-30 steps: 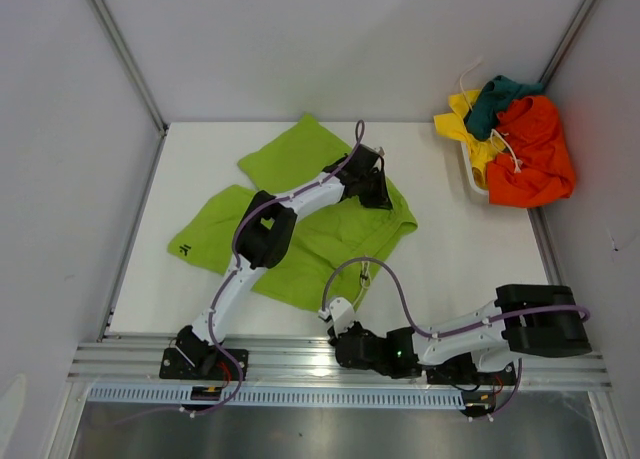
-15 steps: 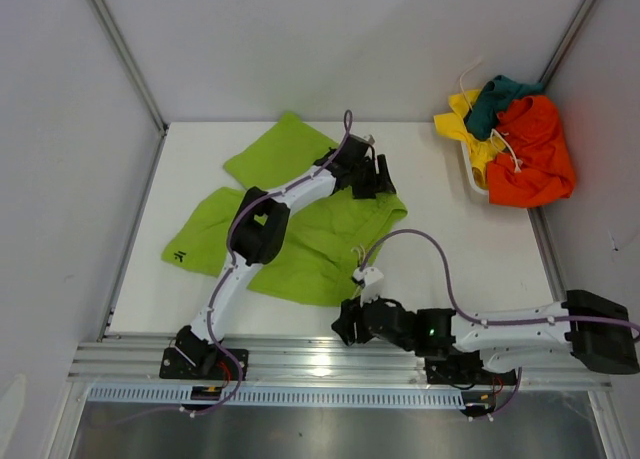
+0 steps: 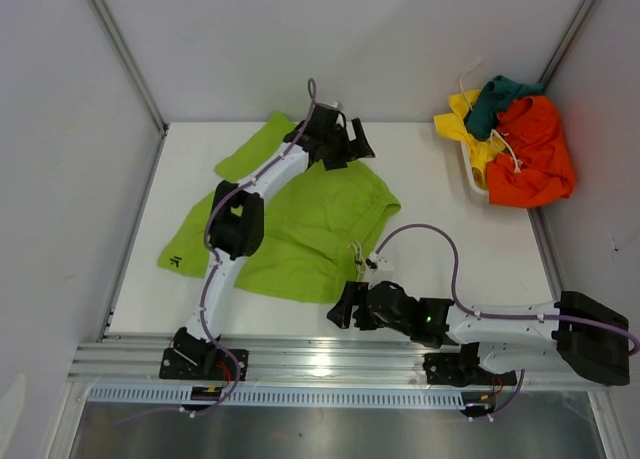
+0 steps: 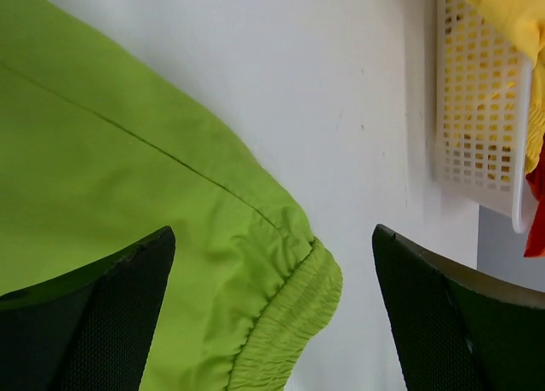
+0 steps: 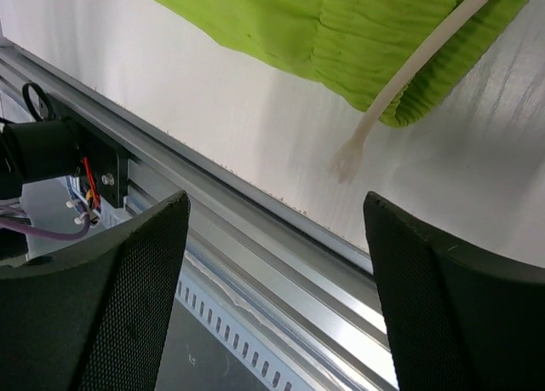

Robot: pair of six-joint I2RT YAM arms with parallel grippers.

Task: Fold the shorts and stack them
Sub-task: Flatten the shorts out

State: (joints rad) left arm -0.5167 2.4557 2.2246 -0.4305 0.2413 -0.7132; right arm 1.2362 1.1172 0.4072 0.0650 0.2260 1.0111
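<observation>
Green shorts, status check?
Left gripper open, empty, over the waistband corner. Right gripper open, empty, near the drawstring. Green shorts spread flat, unfolded. Other pairs piled in basket, out of the way.

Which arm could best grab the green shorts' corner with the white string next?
Probably the right. The right fingers, open, hover short of the lime green shorts' near waistband corner with the white drawstring. The left fingers are at the far corner.
</observation>
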